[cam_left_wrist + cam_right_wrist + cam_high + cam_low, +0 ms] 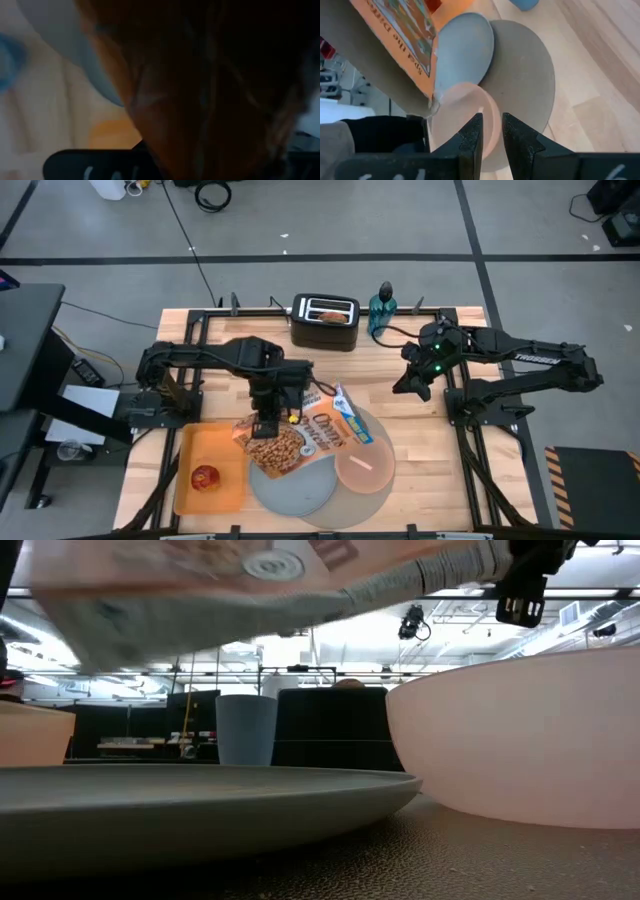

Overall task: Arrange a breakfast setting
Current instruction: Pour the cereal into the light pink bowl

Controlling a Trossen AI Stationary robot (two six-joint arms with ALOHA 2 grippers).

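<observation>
My left gripper [265,420] is shut on a cereal box [315,430], held above the blue-grey plate [290,490] and the round grey mat [380,500]. The box also shows in the low view [250,580] and the right wrist view [395,45]. The pink bowl [365,470] sits on the mat beside the plate. No loose cereal or spoon shows. The red apple [205,477] lies on the orange tray [222,445]. The round bread [328,316] sticks up from the toaster [325,328]. My right gripper [492,125] hangs empty above the table's far right, with only a narrow gap between its fingers. My left gripper holds the cereal box at its left part [262,432], coming from above with the fingers pointing down. The box is lifted clear and lies tilted over the plate, one end toward the bowl. The gripper and the box hide the place of contact.
A teal bottle [380,308] stands right of the toaster at the far edge. A blue-grey cup [245,730] stands beyond the plate. Bare wood lies right of the mat [580,100].
</observation>
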